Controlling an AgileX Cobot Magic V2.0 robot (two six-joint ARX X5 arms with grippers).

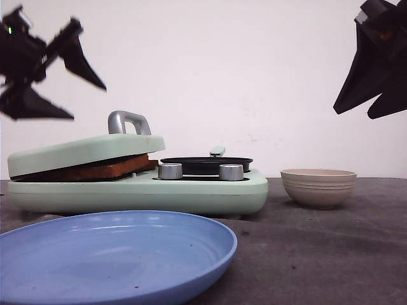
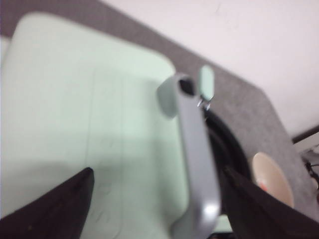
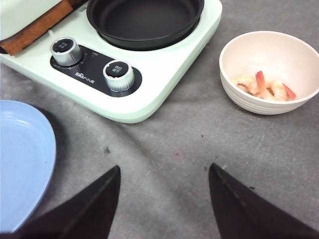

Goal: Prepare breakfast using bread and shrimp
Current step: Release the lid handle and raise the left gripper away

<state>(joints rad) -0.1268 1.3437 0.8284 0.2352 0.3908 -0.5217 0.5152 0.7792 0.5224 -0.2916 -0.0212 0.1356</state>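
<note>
A line of small white print sits on the dark control panel [image 3: 94, 69] under the two silver knobs [image 3: 118, 75], too small and blurred to read; each knob cap carries a mark that is just as illegible.

The bread [image 1: 95, 169] lies clamped in the press half of the mint-green breakfast maker [image 1: 210, 190], under its tilted lid [image 1: 82, 152]; only a golden-brown crust edge shows in the gap, and whether one slice or two lies there cannot be told. In the front view the round black pan [image 1: 206, 164] sits at 3 o'clock of the bread on the same appliance, and the beige bowl [image 1: 318, 187] stands farther out at 3 o'clock, apart from the appliance on the grey counter [image 1: 318, 254]. The blue plate [image 1: 114, 254] lies at 6 o'clock of the appliance, nearest the camera, its rim covering the lower front of the base.

The left tool [image 1: 60, 79] hangs above the lid, its fingers spread and holding nothing; its wrist view looks down on the grey lid handle [image 2: 197, 164] between the fingers, not touching. The right tool [image 3: 164, 194] is raised at the upper right, fingers wide apart and empty.

The right wrist view looks into the bowl, showing pink shrimp [image 3: 264, 87]; the front view shows just its outer wall.
</note>
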